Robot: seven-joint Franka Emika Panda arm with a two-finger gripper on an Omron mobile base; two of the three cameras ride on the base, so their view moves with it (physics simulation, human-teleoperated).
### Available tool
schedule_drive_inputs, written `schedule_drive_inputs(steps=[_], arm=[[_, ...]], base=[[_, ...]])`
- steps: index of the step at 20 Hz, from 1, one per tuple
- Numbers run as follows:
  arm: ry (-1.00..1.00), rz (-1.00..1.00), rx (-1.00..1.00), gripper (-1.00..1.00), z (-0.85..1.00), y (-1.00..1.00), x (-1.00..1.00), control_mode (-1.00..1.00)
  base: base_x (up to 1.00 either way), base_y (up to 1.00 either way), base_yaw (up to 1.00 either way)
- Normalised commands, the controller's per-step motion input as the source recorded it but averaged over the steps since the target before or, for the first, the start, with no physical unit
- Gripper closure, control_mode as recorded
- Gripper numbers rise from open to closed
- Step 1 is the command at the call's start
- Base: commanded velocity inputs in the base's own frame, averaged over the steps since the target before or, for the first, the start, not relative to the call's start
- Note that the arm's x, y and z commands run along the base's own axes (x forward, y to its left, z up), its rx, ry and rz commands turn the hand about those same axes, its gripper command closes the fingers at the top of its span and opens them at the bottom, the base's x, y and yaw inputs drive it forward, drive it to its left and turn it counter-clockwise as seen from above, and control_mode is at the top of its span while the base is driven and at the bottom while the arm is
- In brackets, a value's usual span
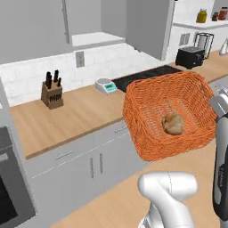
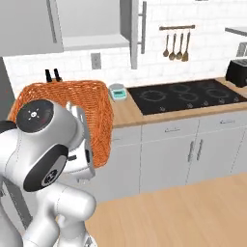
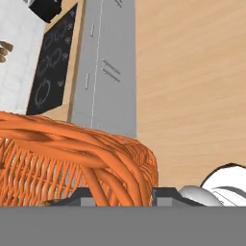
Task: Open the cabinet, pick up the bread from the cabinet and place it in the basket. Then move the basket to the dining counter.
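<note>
The gripper (image 3: pixel 120 194) is clamped on the basket (image 3: pixel 72 149) rim.

We see the basket (image 1: pixel 151 100) in bright orange weave — inside it the bread (image 1: pixel 173 124), golden brown. Far left, the knife block (image 1: pixel 52 95) is tan with black handles; the hob (image 2: pixel 185 95) is black — the scale (image 1: pixel 106 85) pale teal.

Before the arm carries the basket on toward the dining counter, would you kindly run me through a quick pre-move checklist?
1. Bread inside the basket: ok.
2. Basket lifted off the worktop: ok, tilted in the air.
3. End effector fingers either side of the basket rim: ok.
4. Grip firm enough: cannot tell.
5. Bread safe from rolling out: cannot tell, the basket leans.
6. Cabinet door open: ok.
</note>
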Motion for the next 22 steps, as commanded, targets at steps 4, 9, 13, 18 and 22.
schedule_drive_inputs(steps=[4, 9, 13, 18, 22], arm=[[0.0, 0.0, 0.0, 1.0, 0.0, 0.0, 0.0, 1.0], [0.0, 0.0, 0.0, 1.0, 0.0, 0.0, 0.0, 1.0], [0.0, 0.0, 0.0, 1.0, 0.0, 0.0, 0.0, 1.0], [0.0, 0.0, 0.0, 1.0, 0.0, 0.0, 0.0, 1.0], [0.0, 0.0, 0.0, 1.0, 0.0, 0.0, 0.0, 1.0]], base=[[0.0, 0.0, -1.0], [0.0, 0.0, -1.0], [0.0, 0.0, -1.0], [0.0, 0.0, -1.0], [0.0, 0.0, -1.0]])
